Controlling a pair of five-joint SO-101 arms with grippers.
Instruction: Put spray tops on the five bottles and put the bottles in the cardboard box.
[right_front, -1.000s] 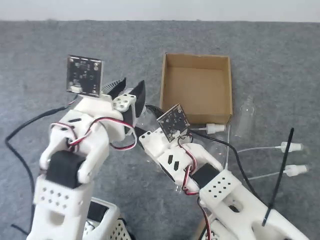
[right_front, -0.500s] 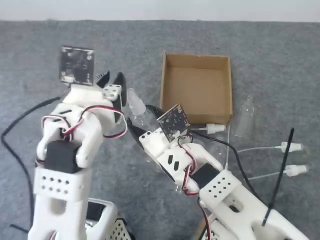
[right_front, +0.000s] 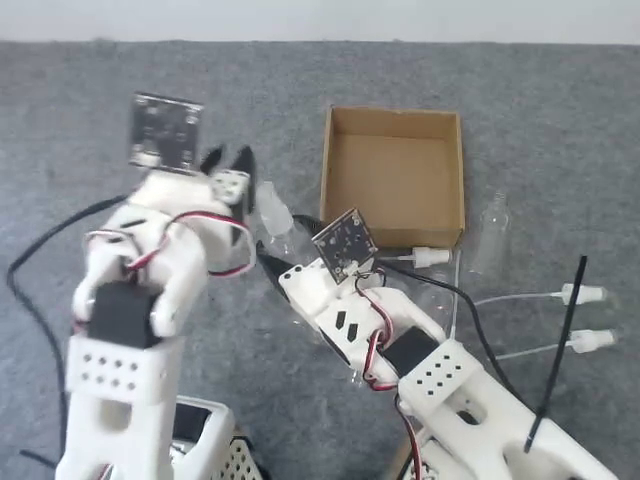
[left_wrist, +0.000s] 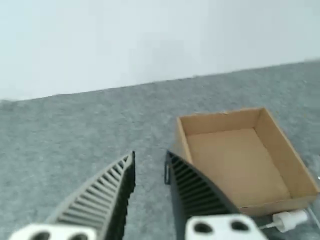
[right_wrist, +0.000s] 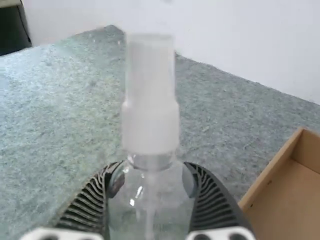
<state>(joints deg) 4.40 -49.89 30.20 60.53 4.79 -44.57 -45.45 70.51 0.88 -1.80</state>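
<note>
**Capped bottle held in the right claw, left claw pulled clear**

In the high view the lower body of the bottle (right_front: 272, 212) is hidden under the right arm's wrist camera. In the right wrist view its base is cut off by the frame edge. Clear shapes under the right arm, near the box's near-right corner, are too faint to identify.

A second ago the left gripper (right_front: 228, 160) sat over the bottle's neck and covered it. It has since drawn back to the left, so the white spray top (right_wrist: 150, 90) now shows. Its fingers stand slightly apart with nothing between them.

The right gripper (right_front: 285, 243) is clamped around the bottle's clear shoulder, one ribbed finger (right_wrist: 92, 205) on each side. The bottle's long axis runs straight out from the jaws. Its capped end leads, pointing up and toward the far side of the grey mat (right_front: 100, 120). The bottle sits between the left gripper and the near-left corner of the cardboard box (right_front: 395, 180), outside the box.

A capless bottle (right_front: 493, 232) lies just right of the box. One loose top (right_front: 430, 256) lies by the box's near wall.
</note>
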